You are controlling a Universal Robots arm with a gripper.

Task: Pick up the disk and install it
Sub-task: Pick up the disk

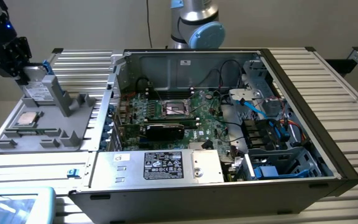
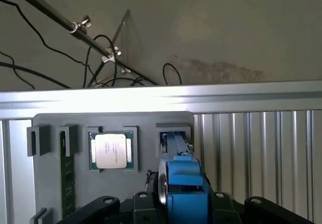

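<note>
At the exterior view's far left, the hand (image 1: 22, 74) hangs over the rear corner of a grey holder (image 1: 48, 126) that lies on the ribbed metal worktop (image 1: 328, 84). The hand is clamped on the disk (image 1: 37, 88), which stands upright on its edge beside the holder's tall posts, the blue carrier showing along its top edge. Whether its lower edge is clear of the holder I cannot tell. In the wrist view the disk (image 2: 185, 189) is seen edge-on between the hand's black fingers (image 2: 142, 200), with an upright slot (image 2: 173, 133) of the holder just beyond it.

Nearer on the holder, a square silver chip (image 1: 26, 120) lies flat in its own recess, apart from the disk. The wrist view also shows a green memory stick (image 2: 68, 173) in a narrow channel beside that chip. At the lower left corner sits the edge of a pale blue screen (image 1: 11, 205).

In the middle stands an open computer case (image 1: 291, 186), with its green motherboard (image 1: 166, 109) exposed and a silver power supply (image 1: 166, 164) with a black label at the near edge. Behind the case rises the arm's base (image 1: 195, 23) with its blue cap. Toward the exterior view's right, inside the case, blue cables (image 1: 272, 128) run over the drive bays.
</note>
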